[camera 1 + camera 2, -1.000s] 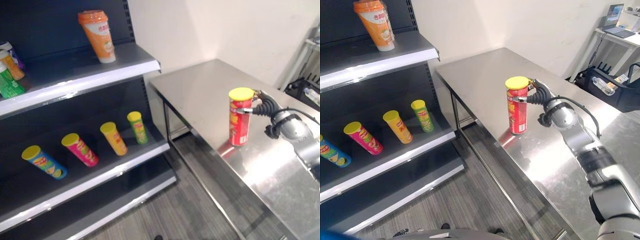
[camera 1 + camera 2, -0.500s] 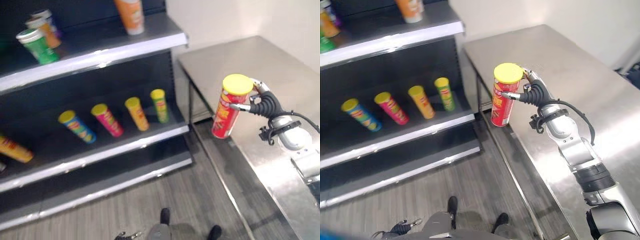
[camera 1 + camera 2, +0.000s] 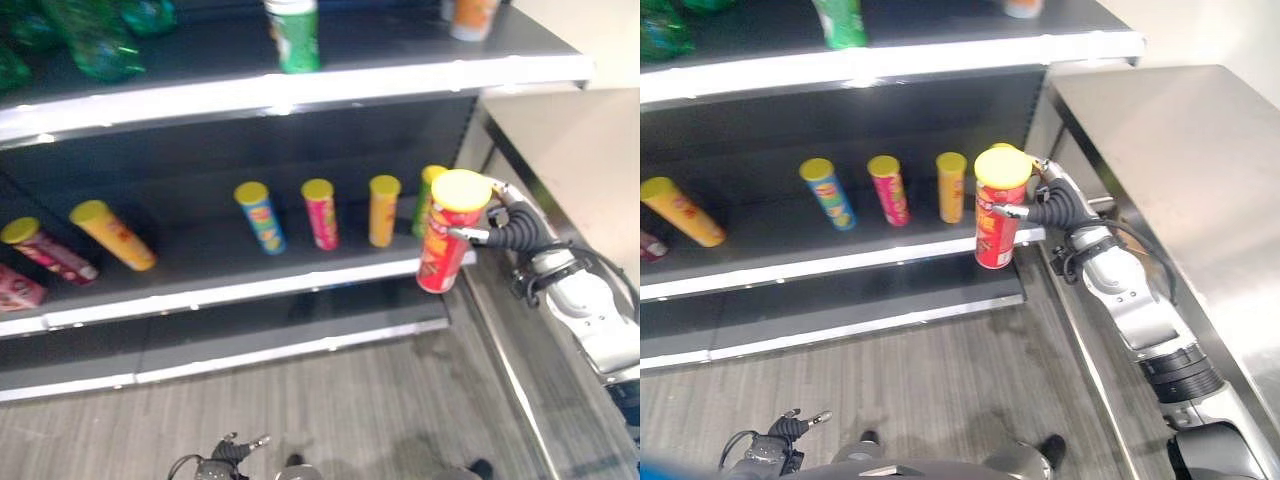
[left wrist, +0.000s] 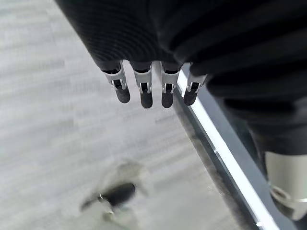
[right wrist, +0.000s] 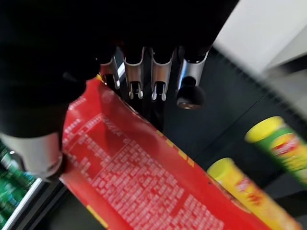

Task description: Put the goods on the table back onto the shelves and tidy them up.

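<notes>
I have lifted the red can [image 3: 441, 236] off the bench [image 3: 1180, 140] and turned to the shelf [image 3: 250, 285]; a second ago it stood on the bench. My right hand [image 3: 1055, 206] is wrapped tight round it, right of middle in the frame. My left hand [image 4: 148, 86] hangs loose with straight fingers. The can leans. It could bump the green can [image 5: 280, 146] or the orange can [image 3: 383, 210] and knock them over.

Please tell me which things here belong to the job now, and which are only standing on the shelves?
Job in hand:
- red can, held in the right hand
- middle shelf, where it likely goes

Only standing by:
- blue can, pink can, orange can
- green cup on the upper shelf
- left hand, idle
</notes>
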`<state>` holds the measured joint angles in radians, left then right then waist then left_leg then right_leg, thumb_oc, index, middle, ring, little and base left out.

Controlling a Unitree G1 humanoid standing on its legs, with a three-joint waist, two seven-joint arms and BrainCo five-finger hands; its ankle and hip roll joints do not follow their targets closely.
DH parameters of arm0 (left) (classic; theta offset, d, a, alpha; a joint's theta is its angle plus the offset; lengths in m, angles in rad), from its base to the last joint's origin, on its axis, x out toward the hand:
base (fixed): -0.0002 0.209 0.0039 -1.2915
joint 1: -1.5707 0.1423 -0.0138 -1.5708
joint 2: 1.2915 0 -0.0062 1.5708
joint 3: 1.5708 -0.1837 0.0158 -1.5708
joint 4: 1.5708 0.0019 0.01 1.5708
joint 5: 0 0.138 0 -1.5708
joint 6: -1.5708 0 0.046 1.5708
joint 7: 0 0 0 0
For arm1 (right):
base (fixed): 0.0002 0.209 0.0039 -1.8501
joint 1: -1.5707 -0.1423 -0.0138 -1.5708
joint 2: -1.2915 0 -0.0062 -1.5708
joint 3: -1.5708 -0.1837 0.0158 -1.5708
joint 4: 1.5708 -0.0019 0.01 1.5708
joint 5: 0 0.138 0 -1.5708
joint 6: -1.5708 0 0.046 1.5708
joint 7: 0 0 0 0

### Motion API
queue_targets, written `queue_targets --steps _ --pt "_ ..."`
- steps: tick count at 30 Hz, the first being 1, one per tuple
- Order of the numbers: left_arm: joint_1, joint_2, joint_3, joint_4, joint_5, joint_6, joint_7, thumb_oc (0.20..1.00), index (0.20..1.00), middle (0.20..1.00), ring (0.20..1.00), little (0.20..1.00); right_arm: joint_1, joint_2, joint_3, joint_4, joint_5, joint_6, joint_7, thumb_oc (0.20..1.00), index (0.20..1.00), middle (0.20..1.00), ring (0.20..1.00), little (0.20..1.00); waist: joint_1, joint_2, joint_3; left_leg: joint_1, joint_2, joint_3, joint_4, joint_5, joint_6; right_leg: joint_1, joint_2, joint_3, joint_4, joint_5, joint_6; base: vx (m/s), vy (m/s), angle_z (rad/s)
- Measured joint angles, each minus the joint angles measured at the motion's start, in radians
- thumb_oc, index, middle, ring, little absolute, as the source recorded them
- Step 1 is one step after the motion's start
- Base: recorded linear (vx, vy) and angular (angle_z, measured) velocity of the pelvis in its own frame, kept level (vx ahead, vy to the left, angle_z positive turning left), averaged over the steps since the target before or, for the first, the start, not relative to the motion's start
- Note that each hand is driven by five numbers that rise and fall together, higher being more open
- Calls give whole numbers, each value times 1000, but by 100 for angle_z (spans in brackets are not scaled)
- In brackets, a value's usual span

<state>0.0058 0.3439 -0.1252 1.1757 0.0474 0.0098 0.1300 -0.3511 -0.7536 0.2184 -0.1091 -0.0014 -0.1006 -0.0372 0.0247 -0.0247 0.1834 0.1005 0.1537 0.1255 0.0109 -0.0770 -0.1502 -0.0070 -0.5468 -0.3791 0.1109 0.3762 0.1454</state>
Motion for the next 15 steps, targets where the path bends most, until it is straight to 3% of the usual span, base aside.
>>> queue_targets --steps 1,2,3,4,5,6,7,8,9,10,11,12,13,15 --pt "0 21 -6 -7 5 3 2 1000 1000 1000 1000 1000 -1 -1 3 1 -1 -1 1 200 200 200 200 200 2 -8 -1 -2 -14 7 -2 4 9 -13 33 18 -10 -67 36 -98 403 10" --pt "1 46 -5 -5 9 3 0 1000 1000 1000 1000 1000 -2 7 1 1 0 -1 0 200 200 200 200 200 -5 -41 -2 -37 -34 16 37 2 21 -31 62 59 -13 -6 -7 -93 301 -3" --pt "3 43 10 10 14 6 -6 1000 1000 1000 1000 1000 -20 29 5 10 0 10 -5 200 200 200 200 200 -9 -39 9 -106 -35 54 154 -49 70 -47 59 141 -12 73 -101 -81 270 17" --pt "8 32 -2 6 14 6 -8 1000 1000 1000 1000 1000 -20 24 7 6 0 10 -6 200 200 200 200 200 -31 -23 4 -104 -56 55 115 -54 92 -55 58 169 -1 127 -122 -62 266 -2" --pt "10 28 -12 8 14 5 -7 1000 1000 1000 1000 1000 -19 30 12 5 0 8 -7 200 200 200 200 200 -34 -18 5 -42 -57 58 38 -4 91 -86 61 186 35 101 -97 -40 206 0" --pt "7 28 -16 -2 15 8 -8 1000 1000 1000 1000 1000 -19 30 25 4 0 5 -7 200 200 200 200 200 -35 -6 7 -33 -37 65 19 11 99 -96 116 180 70 -46 -9 -17 120 -13" --pt "1 27 -15 -4 15 8 -8 1000 1000 1000 1000 1000 -23 23 35 1 0 3 -5 200 200 200 200 200 -34 13 17 -27 -13 58 8 14 100 -100 192 174 109 -183 -5 1 94 -4" --pt "-2 29 -15 0 15 13 -8 1000 1000 1000 1000 1000 -26 24 46 0 0 3 -4 200 200 200 200 200 -35 21 22 -13 8 57 -15 30 95 -107 271 178 148 -282 -31 24 61 10" --pt "-1 31 -16 -1 15 15 -9 1000 1000 1000 1000 1000 -27 22 51 -8 1 2 -2 200 200 200 200 200 -37 13 17 -6 3 54 -37 46 93 -103 342 163 152 -312 -24 33 49 9" --pt "1 18 -15 -12 15 16 -13 1000 1000 1000 1000 1000 -74 23 90 -6 1 -4 -2 200 200 200 200 200 -36 -1 15 12 -3 52 -53 53 87 -91 485 188 134 -429 -35 16 -23 18" --pt "1 9 -18 -15 15 16 -19 1000 1000 1000 1000 1000 -82 20 97 -8 1 -7 1 200 200 200 200 200 -40 -10 9 18 -17 47 -61 56 84 -67 513 174 84 -435 -76 -22 -53 14" --pt "7 -6 -21 -26 14 15 -21 1000 1000 1000 1000 1000 -91 16 99 -12 1 -12 2 200 200 200 200 200 -37 -18 3 27 -35 43 -69 58 81 -36 511 155 32 -443 -135 -25 -41 11" --pt "19 -38 -27 -42 14 14 -22 1000 1000 1000 1000 1000 -113 25 109 -11 1 -11 -1 200 200 200 200 200 -35 12 -1 25 -34 33 -74 63 85 -6 529 166 -29 -412 -117 24 -55 1" --pt "19 -64 -26 -43 13 15 -21 1000 1000 1000 1000 1000 -155 24 125 -8 2 -13 -2 200 200 200 200 200 -35 37 -6 4 -26 24 -82 76 72 -3 546 162 -99 -367 -132 73 -56 1"
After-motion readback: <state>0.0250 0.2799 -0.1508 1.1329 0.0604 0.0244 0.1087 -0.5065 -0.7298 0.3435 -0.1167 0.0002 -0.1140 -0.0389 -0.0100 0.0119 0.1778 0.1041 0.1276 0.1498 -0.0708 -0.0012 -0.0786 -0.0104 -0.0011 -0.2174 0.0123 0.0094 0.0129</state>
